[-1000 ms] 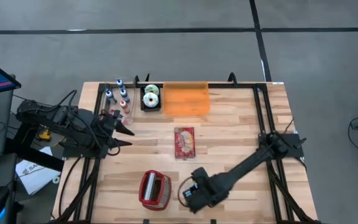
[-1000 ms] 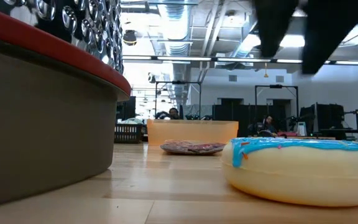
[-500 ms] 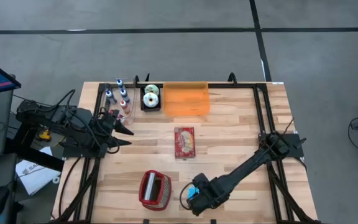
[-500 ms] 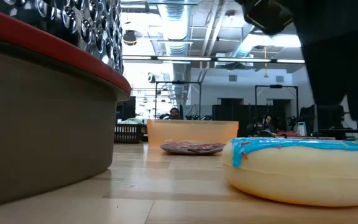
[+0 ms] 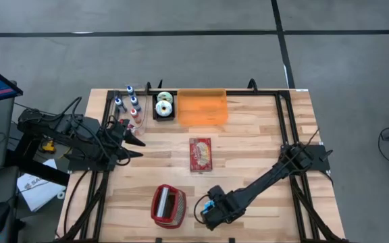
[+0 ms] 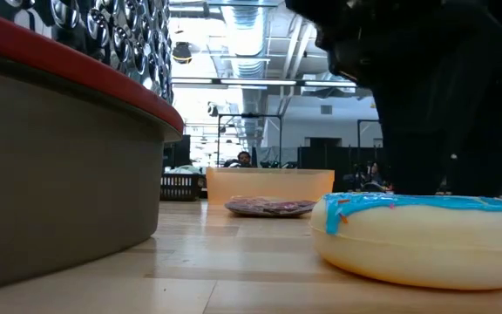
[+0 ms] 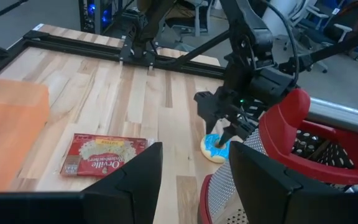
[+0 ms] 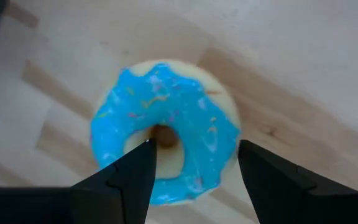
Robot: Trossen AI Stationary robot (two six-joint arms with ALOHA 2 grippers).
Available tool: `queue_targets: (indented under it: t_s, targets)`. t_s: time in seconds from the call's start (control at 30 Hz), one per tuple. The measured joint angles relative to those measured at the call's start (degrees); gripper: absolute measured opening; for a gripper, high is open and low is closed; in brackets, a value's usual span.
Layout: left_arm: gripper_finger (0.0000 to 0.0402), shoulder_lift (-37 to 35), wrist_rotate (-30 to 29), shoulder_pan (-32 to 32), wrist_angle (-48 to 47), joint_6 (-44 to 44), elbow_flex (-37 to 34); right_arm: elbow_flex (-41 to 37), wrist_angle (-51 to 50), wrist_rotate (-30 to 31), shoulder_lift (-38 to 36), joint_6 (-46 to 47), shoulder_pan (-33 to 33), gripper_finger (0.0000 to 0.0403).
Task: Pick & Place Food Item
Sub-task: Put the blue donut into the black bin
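Note:
A pale donut with blue icing (image 8: 165, 130) lies flat on the wooden table near its near edge, also seen in the low view (image 6: 417, 237) and the left wrist view (image 7: 215, 147). My right gripper (image 8: 194, 152) hangs open just over it, pointing down. One finger is over the donut's hole and the other over its outer rim; in the high view the right gripper (image 5: 211, 210) covers most of the donut. My left gripper (image 7: 194, 163) waits open above the table's left side, in the high view (image 5: 135, 138) too. My right gripper comes at the donut from above with its fingers spread over one side of the ring (image 8: 216, 134). I cannot tell whether the fingertips touch the icing. The donut lies flat on the table.
A red-rimmed metal box grater (image 5: 167, 204) stands just left of the donut. A popcorn packet (image 5: 200, 154) lies at mid-table. An orange bin (image 5: 201, 108), a black tray of discs (image 5: 164, 106) and small bottles (image 5: 128, 104) stand along the far edge.
My right gripper has come down toward the donut, its fingers staying apart. The donut has kept its place on the table.

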Motion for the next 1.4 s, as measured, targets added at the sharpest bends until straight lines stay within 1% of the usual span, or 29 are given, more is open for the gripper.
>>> queue_targets:
  t_s: [0.07, 0.23, 0.33, 0.43, 0.6, 0.7, 0.83, 0.93, 1.13, 1.2, 1.33, 1.4]
  targets:
    - [0.0182, 0.00, 0.00, 0.00, 0.00, 0.00, -0.01, -1.49, 1.70, 0.00, -0.08, 1.11, 0.04, 0.0217]
    - [0.0182, 0.00, 0.02, 0.00, 0.02, 0.04, -0.01, -2.87, 2.27, -0.14, -0.08, 2.18, 0.22, 0.0217]
    - [0.0182, 0.00, 0.02, 0.00, 0.02, 0.07, -0.01, -3.39, 2.03, -0.02, -0.06, 2.94, 0.11, 0.0210]
    - [0.0182, 0.00, 0.04, 0.00, 0.03, 0.07, -0.01, -3.76, 2.31, 0.31, -0.06, 2.98, -0.29, 0.0194]
    - [0.0182, 0.00, 0.05, 0.00, 0.33, 0.04, -0.01, -3.80, 2.01, 3.46, -0.12, 2.98, -0.90, 0.0159]
    - [0.0182, 0.00, 0.05, 0.00, 0.33, 0.04, -0.01, -3.80, 2.05, 4.14, -0.12, 2.76, -1.58, 0.0140]
    - [0.0182, 0.00, -0.60, 0.00, 0.31, 0.10, -0.01, -3.66, 1.93, 6.33, -0.73, 1.27, -2.55, 0.0122]
    - [0.0182, 0.00, -1.99, 0.00, 0.31, 0.19, -0.01, -3.45, 1.25, 8.92, -2.95, -0.06, -3.94, 0.0117]
    - [0.0182, 0.59, -5.33, 0.00, 0.31, 0.86, -0.01, -3.45, -5.35, 16.24, -10.31, -3.67, -7.64, 0.0118]
    - [0.0182, 1.43, -7.03, 0.00, 0.31, 1.59, -0.01, -3.45, -6.97, 19.20, -13.43, -6.19, -9.37, 0.0118]
    - [0.0182, 4.86, -12.77, 0.71, 1.94, 2.33, -0.01, -3.42, -7.57, 25.11, -19.80, -13.64, -13.98, 0.0118]
    - [0.0182, 7.20, -13.14, 1.58, 4.99, 4.49, -0.05, -3.39, -7.25, 27.68, -22.70, -17.83, -16.74, 0.0118]
